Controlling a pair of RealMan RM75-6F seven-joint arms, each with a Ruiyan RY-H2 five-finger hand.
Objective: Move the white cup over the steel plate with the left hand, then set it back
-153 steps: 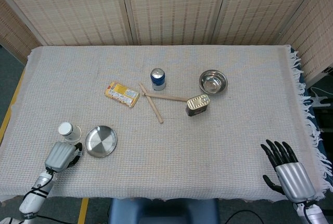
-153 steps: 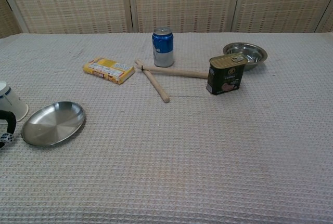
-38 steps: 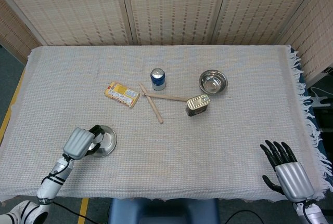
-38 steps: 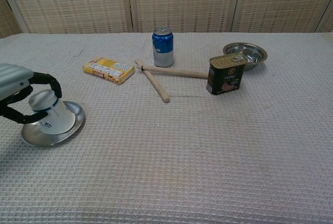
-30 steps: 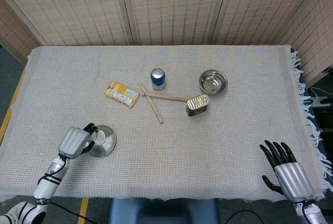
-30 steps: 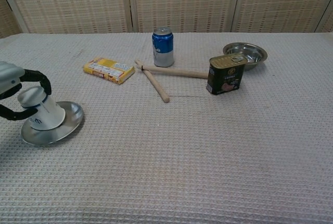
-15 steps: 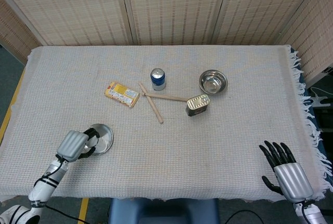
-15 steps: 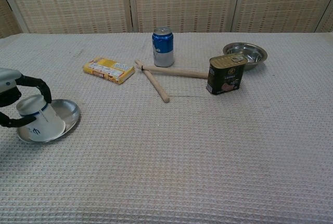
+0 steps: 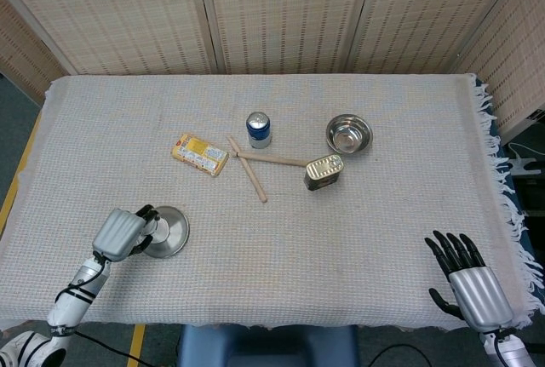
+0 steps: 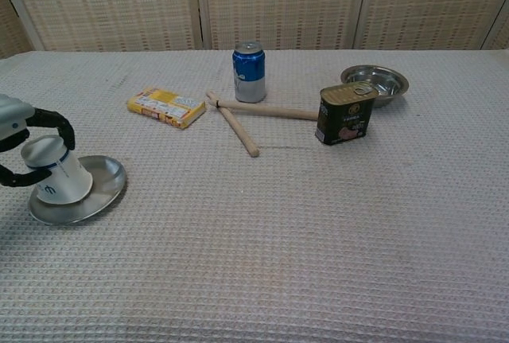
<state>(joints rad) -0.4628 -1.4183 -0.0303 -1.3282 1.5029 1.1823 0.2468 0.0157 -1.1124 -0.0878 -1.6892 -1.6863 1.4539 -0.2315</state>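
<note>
The white cup [image 10: 52, 173] is upside down, wide mouth downward, over the left part of the steel plate [image 10: 99, 192]. My left hand [image 10: 20, 138] grips it from the left, fingers curled around its upper part. From the head camera the left hand [image 9: 121, 232] covers the cup, and the steel plate [image 9: 171, 232] shows to its right. Whether the cup's rim touches the plate I cannot tell. My right hand [image 9: 470, 280] rests at the table's near right corner, fingers spread, holding nothing.
A yellow packet [image 10: 167, 107], a blue can [image 10: 249, 72], two crossed wooden sticks [image 10: 238, 130], a dark tin [image 10: 344, 113] and a steel bowl [image 10: 374, 82] stand across the table's middle and back. The near table edge lies just below my left hand.
The left hand has carried the cup from beside the plate onto it. Over the last second the cup, hand and plate shifted left, tilted, then the plate came back slightly right and the cup more upright.
</note>
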